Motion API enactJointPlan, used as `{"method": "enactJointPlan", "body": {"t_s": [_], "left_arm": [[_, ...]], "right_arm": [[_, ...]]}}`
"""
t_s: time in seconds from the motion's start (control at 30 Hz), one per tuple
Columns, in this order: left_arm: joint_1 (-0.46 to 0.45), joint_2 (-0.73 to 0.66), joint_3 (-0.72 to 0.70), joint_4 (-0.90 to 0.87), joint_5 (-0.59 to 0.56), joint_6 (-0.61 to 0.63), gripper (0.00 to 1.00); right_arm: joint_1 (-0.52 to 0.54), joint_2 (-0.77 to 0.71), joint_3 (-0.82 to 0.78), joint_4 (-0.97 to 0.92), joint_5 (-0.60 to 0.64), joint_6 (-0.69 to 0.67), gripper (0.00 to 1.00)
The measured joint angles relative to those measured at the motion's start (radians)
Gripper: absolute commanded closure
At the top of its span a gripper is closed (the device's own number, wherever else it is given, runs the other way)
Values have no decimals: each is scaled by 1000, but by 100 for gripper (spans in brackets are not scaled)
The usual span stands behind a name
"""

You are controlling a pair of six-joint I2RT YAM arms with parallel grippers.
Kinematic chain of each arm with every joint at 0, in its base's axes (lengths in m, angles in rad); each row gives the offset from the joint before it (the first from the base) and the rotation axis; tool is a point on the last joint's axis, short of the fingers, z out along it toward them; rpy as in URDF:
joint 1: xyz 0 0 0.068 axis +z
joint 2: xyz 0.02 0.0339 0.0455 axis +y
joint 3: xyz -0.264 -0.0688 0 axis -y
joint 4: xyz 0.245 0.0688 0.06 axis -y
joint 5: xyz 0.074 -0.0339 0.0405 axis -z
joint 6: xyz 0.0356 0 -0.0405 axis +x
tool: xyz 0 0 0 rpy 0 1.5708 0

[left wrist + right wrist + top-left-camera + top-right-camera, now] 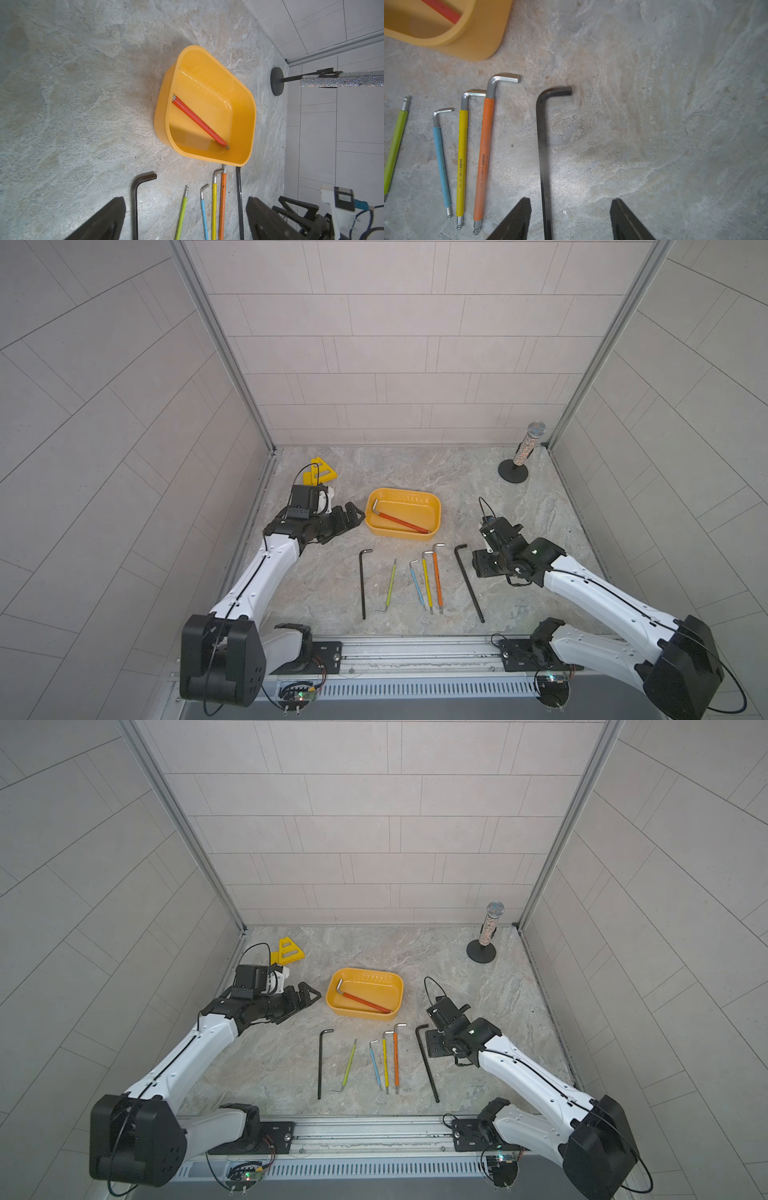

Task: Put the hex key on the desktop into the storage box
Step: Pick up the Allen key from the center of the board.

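Note:
The yellow storage box (399,533) stands mid-desktop (457,472) with a red-sleeved hex key (401,520) lying inside it. In front of it several hex keys lie in a row: a black one (363,585), green, blue, yellow and orange ones (437,576), and a long black hex key (469,583) at the right. My right gripper (570,201) is open, low over that long black key (543,145), whose shaft runs between the fingers (519,218), nearer one and touching neither. My left gripper (353,516) is open and empty, just left of the box (161,116).
A small yellow triangular bracket (320,472) lies at the back left behind the left arm. A glittery microphone on a round black stand (521,456) is in the back right corner. Tiled walls close three sides; a metal rail (415,649) runs along the front.

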Motion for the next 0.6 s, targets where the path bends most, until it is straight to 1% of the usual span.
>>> {"method": "enactJointPlan", "body": {"t_s": [0.13, 0.27, 0.47, 0.6], "left_arm": [[0, -3, 0, 0, 0, 0, 2], [0, -3, 0, 0, 0, 0, 2], [0, -3, 0, 0, 0, -1, 2], [0, -3, -1, 0, 0, -2, 2]], "right_arm": [[-1, 34, -27, 42, -56, 2, 39], [-1, 74, -31, 83, -106, -1, 39], [-1, 101, -52, 127, -118, -6, 40], [-1, 117, -77, 147, -118, -5, 42]]}}
